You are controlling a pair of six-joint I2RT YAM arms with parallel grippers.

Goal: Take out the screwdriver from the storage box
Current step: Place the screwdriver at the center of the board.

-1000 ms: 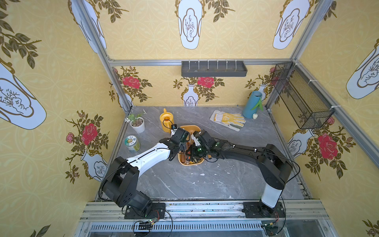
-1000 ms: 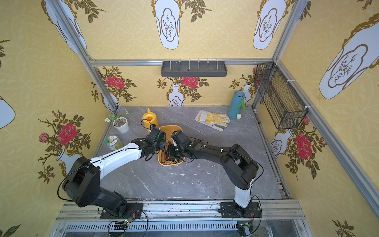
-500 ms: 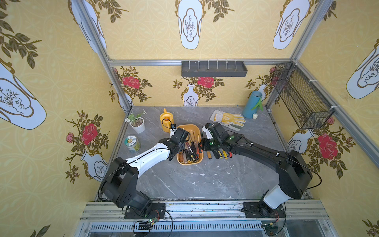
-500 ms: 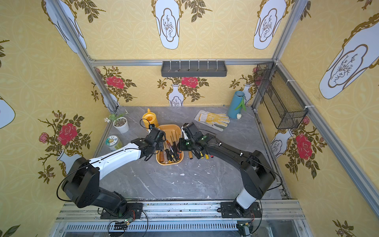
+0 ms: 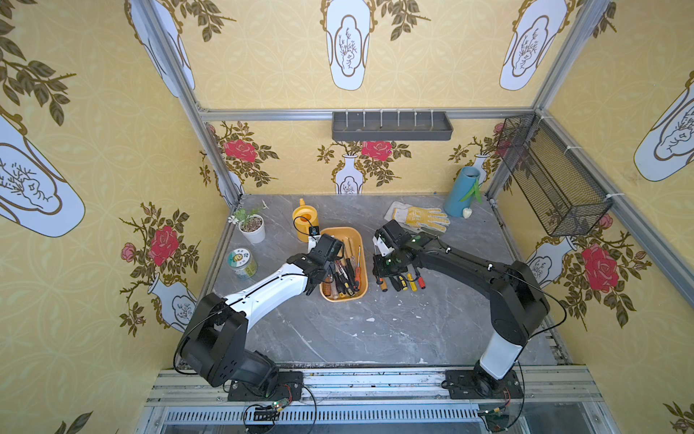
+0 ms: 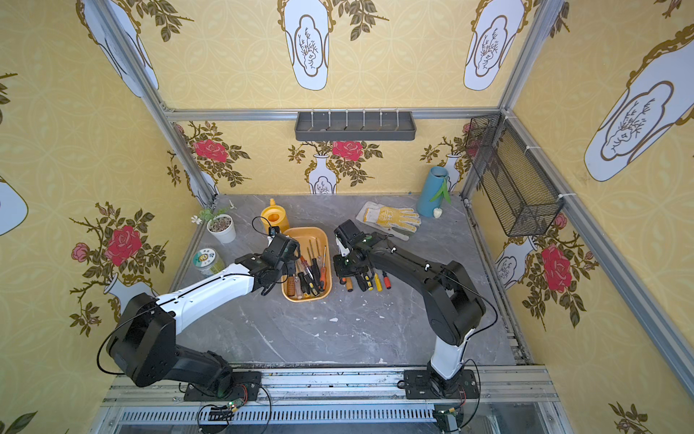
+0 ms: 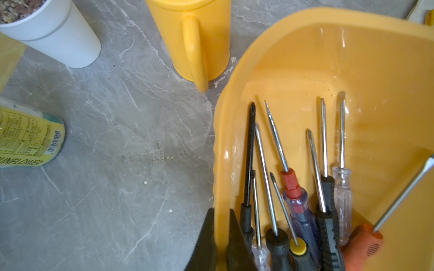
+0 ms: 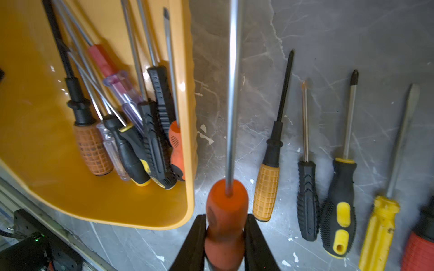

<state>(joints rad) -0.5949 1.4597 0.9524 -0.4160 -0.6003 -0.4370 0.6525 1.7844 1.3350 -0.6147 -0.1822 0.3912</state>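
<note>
In both top views the box (image 5: 340,236) sat mid-table, its long way pointing at the back wall. A bunch of screwdrivers (image 5: 343,276) lay in it, handles in the near half toward the robot; only the far end was bare. A row of five (image 5: 403,281) more lay on the table (image 5: 375,330) just right of the box. The left arm (image 5: 270,289) reached to the box's left side; the right arm (image 5: 462,263) hung over the gap between box and row. Wide open room lay on the table toward the robot. A can (image 5: 306,221) stood just beside the box's far left corner; a pot (image 5: 252,230) and a tin (image 5: 242,263) stood farther left, apart from it. A glove (image 5: 418,218) lay behind the right arm.

In the left wrist view the left gripper (image 7: 222,211) was pinched tight on the box's rim — one finger outside, one inside. The can's handle was close to that rim, with a thin gap.

In the right wrist view the right gripper (image 8: 225,234) was clamped on the orange handle of the screwdriver (image 8: 226,201). It was out of the box — over bare table, between the box's side wall and the row, touching neither. Its shaft ran alongside the box wall.
</note>
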